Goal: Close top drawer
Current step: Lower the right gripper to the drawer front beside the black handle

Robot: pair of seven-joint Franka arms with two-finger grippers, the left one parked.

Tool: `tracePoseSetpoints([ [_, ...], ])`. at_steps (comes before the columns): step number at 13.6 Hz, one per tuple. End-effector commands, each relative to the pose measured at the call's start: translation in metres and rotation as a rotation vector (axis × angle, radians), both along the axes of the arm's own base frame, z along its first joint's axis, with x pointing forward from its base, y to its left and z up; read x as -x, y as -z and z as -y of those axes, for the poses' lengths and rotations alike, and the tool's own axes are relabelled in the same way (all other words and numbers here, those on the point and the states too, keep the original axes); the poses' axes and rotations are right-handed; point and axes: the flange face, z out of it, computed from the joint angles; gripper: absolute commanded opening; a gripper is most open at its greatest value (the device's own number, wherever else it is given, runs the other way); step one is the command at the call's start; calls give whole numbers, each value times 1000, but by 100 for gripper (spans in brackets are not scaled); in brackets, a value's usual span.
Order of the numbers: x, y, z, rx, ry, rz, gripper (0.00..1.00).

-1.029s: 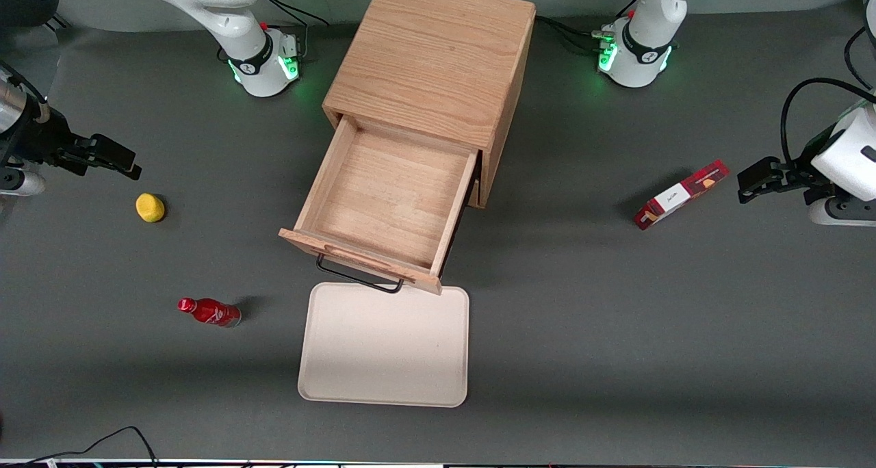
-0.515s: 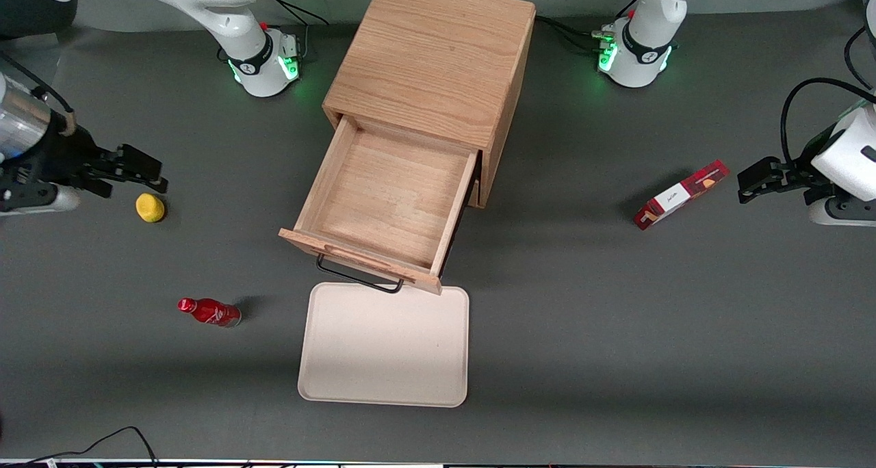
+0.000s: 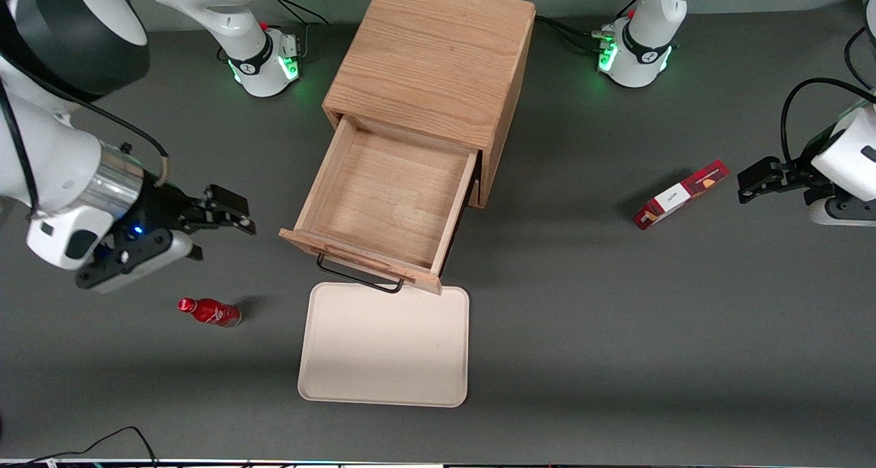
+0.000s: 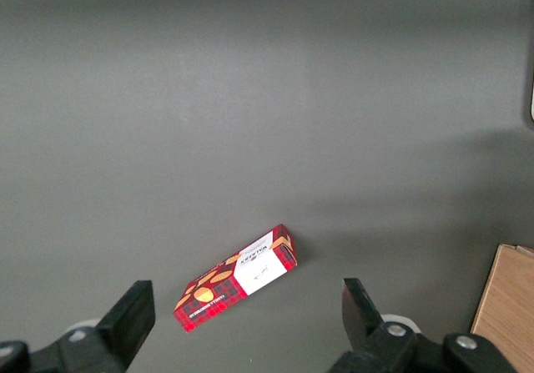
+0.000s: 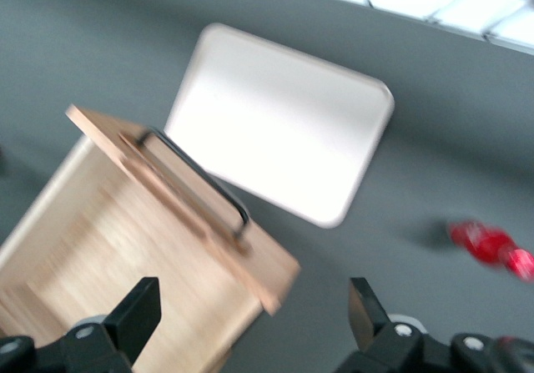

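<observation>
**Drawer wide open, closing not yet begun**

The end effector point(image 3: 229, 215) hangs above the counter point(image 3: 616, 331) beside the top drawer point(image 3: 390, 194), toward the working arm's end, level with the drawer's front corner but apart from it; its fingers are spread and grasp nothing, as the right wrist view shows with the two tips point(image 5: 133, 315) standing well apart; no part of it touches the wood.

The top drawer is pulled far out of the cabinet point(image 3: 431, 57), its front board and black wire handle point(image 3: 357, 276) reaching to the edge of the tray point(image 3: 384, 345) that lies in front of the drawer; so, as I judge it, nothing of the closing is done; what is left is to bring the end effector to the drawer's front and push it all the way in.

The drawer holds nothing, its bare wooden floor showing from wall to wall; the tray is likewise bare; a red bottle point(image 3: 209, 312) stands on the counter near the tray, nearer the front camera than the end effector; a red box point(image 3: 679, 194) lies well off from the drawer, toward the parked arm's end.
</observation>
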Motion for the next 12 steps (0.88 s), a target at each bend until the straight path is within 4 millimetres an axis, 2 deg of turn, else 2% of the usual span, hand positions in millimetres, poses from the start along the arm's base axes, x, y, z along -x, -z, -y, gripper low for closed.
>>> tracePoseSetpoints([
  [1, -27, 26, -30, -92, -83, 53, 100],
  [2, -32, 46, -40, -112, -125, 42, 100],
  [6, -45, 101, -57, -135, -298, 39, 100],
  [9, -48, 131, -67, -132, -429, 43, 100],
  [11, -43, 142, -84, -102, -466, 35, 100],
  [12, -43, 145, -84, -86, -473, 37, 100],
])
